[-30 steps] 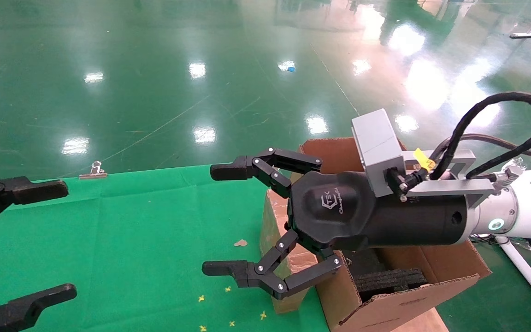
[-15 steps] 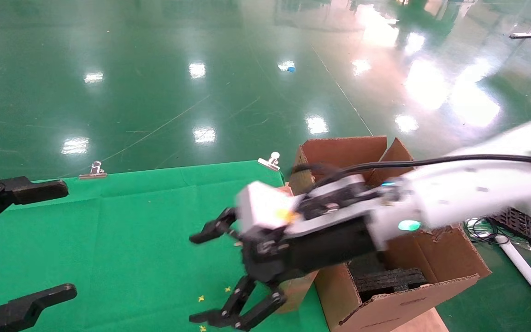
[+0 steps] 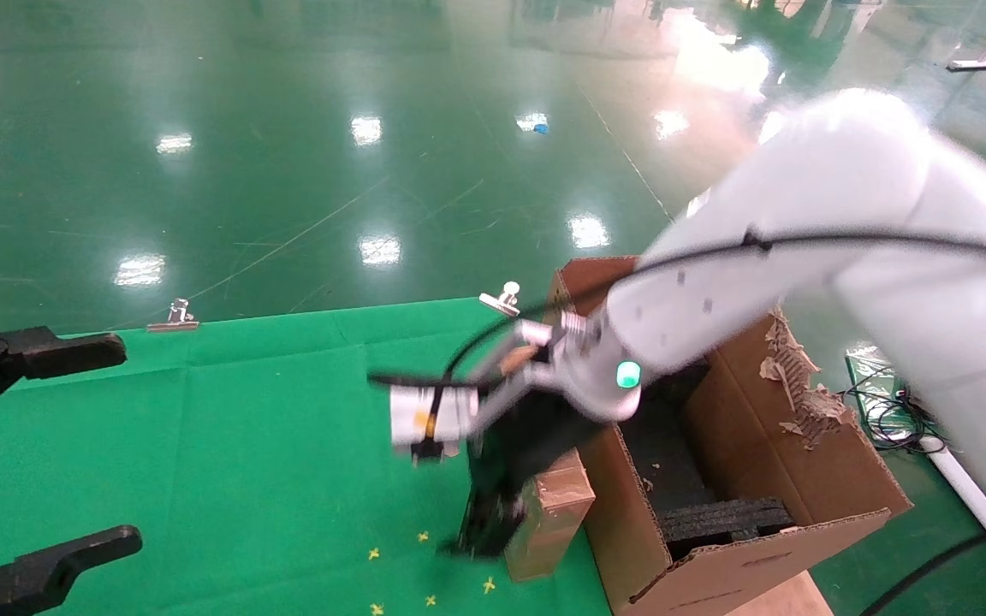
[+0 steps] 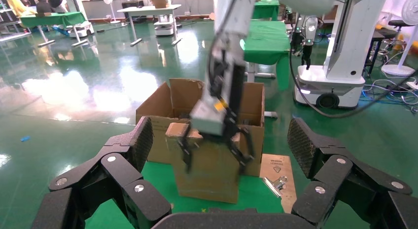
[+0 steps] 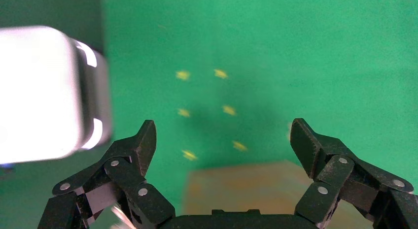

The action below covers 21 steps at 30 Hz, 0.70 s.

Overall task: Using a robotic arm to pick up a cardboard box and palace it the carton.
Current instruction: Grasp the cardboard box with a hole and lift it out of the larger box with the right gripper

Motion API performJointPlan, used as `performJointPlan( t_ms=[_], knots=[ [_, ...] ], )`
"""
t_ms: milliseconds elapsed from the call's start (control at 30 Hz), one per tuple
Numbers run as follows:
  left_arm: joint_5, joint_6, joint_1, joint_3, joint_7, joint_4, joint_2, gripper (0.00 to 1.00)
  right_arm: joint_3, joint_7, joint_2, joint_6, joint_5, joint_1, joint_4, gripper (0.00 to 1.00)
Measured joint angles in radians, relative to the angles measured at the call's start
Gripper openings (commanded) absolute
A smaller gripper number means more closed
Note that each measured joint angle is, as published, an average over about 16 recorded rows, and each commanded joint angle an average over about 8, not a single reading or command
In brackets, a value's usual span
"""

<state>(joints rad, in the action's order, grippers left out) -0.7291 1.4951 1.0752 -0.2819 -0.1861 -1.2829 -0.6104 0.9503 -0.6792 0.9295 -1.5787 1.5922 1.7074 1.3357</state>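
Two wide-spread fingers of the right gripper [image 4: 215, 149] hang low beside the cardboard box [image 3: 549, 513], gripping nothing; the box stands on the green table [image 3: 228, 445] against the carton [image 3: 801, 479]. Off-centre, one finger could snag the carton wall or tip the box. The left gripper [image 3: 22, 453] hangs open, parked.

Head view: high, looking forward and down over the green cloth [image 3: 228, 428] and carton [image 3: 758, 547].
Left wrist view: low, facing the carton [image 4: 162, 111] — mid-distance.
Right wrist view: straight down, close above the cloth beside the cardboard box [image 5: 256, 189].
Shared: box, cloth — all three.
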Motion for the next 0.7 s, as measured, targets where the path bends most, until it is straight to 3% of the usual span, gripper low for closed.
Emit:
performJointPlan(
  t_ms=[333,700],
  knots=[
    [0.001,0.000,0.000,-0.001,0.000,0.000,0.000,1.00,0.193,-0.061,-0.021,-0.001,0.034,0.234,0.003,1.00],
    [0.001,-0.001,0.000,-0.002,0.001,0.000,0.001,1.00,0.368,-0.084,-0.043,0.023,0.049,0.320,0.011,1.00]
  ],
)
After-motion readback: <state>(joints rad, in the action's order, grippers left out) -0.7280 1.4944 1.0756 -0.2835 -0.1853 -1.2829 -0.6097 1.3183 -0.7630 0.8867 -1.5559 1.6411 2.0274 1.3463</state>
